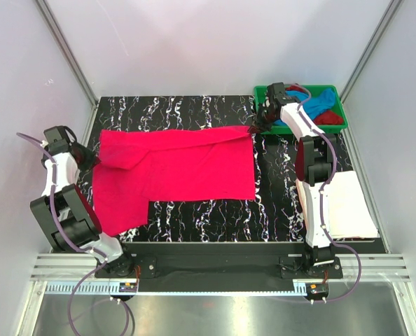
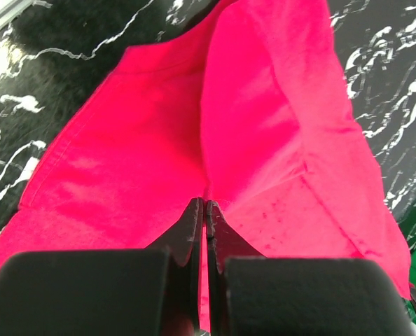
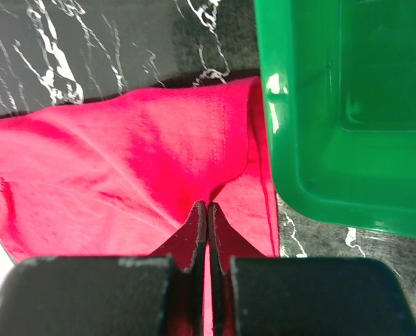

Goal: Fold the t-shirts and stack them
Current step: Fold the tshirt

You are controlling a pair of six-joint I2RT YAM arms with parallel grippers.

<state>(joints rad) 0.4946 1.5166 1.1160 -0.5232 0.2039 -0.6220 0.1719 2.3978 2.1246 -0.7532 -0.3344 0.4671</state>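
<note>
Your bench has a black top veined with white, like marble. Plain pale walls close it in on three sides, joined by slanting metal posts. A silver rail runs along your near edge, with a shiny metal sheet below. The light is soft and even.

Count for your top view: four t-shirts, being one hot pink shirt toward 9 o'clock, one sky blue shirt and one dark red shirt at 1 o'clock, and one white shirt at 4 o'clock; one green tray; two grippers, the left gripper and the right gripper.
</note>
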